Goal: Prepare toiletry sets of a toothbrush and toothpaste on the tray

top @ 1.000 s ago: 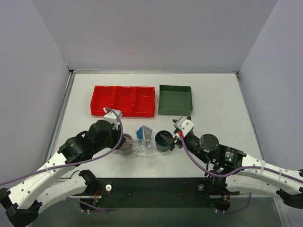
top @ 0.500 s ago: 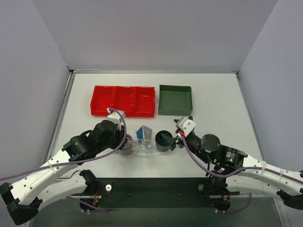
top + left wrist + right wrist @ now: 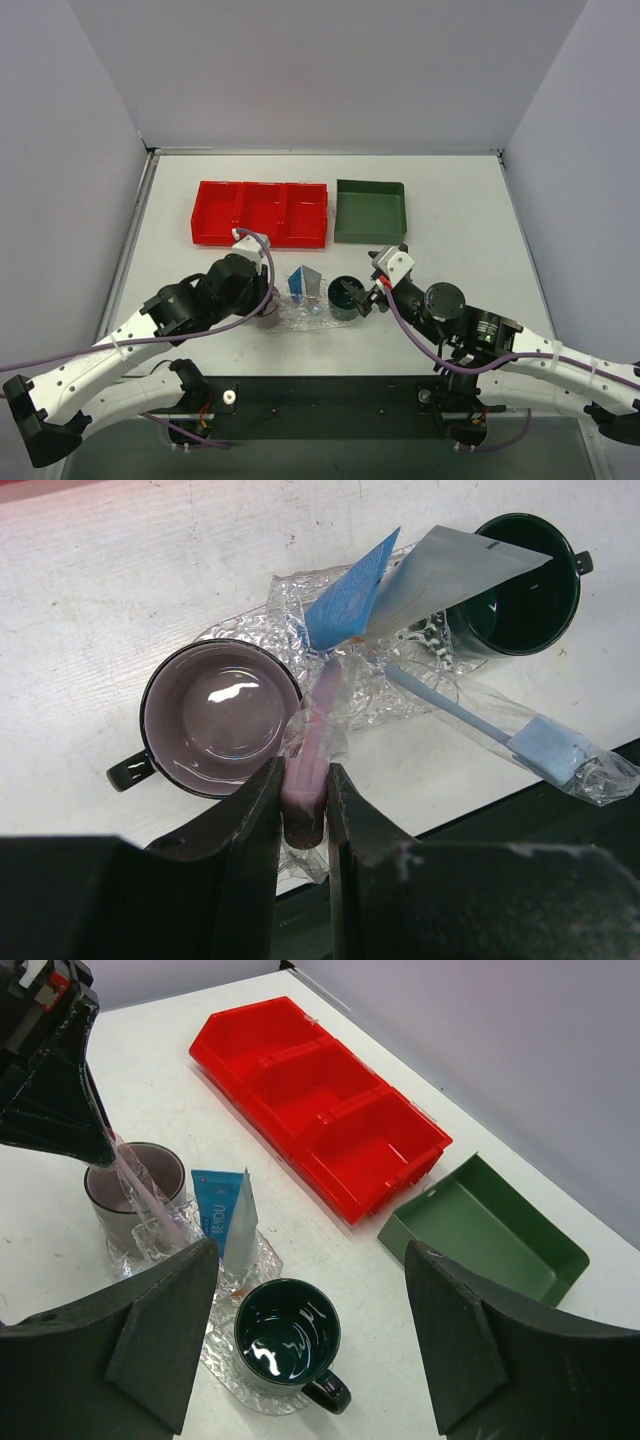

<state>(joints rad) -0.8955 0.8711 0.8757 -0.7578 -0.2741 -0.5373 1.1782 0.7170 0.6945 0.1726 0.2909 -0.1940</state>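
My left gripper (image 3: 305,780) is shut on a pink toothbrush (image 3: 318,715) in clear wrap, held at the near rim of a mauve cup (image 3: 220,715). In the right wrist view the pink toothbrush (image 3: 140,1195) slants down from that gripper (image 3: 95,1145) to the cup (image 3: 135,1185). A light-blue toothbrush (image 3: 470,715) in wrap stands up from the clear bumpy tray (image 3: 250,630). The white toothpaste (image 3: 470,565) with an orange end leans beside a blue tube (image 3: 350,595). My right gripper (image 3: 312,1260) is open and empty above a dark green cup (image 3: 290,1345).
A red three-compartment bin (image 3: 260,212) and a dark green square bin (image 3: 370,212) stand behind the tray (image 3: 300,320). The dark green cup (image 3: 345,298) sits on the tray's right end, the mauve cup (image 3: 267,318) at its left. The table's black front edge lies just below.
My left arm has moved only slightly, and its gripper is still at the near side of the mauve cup. The right arm has hardly moved.
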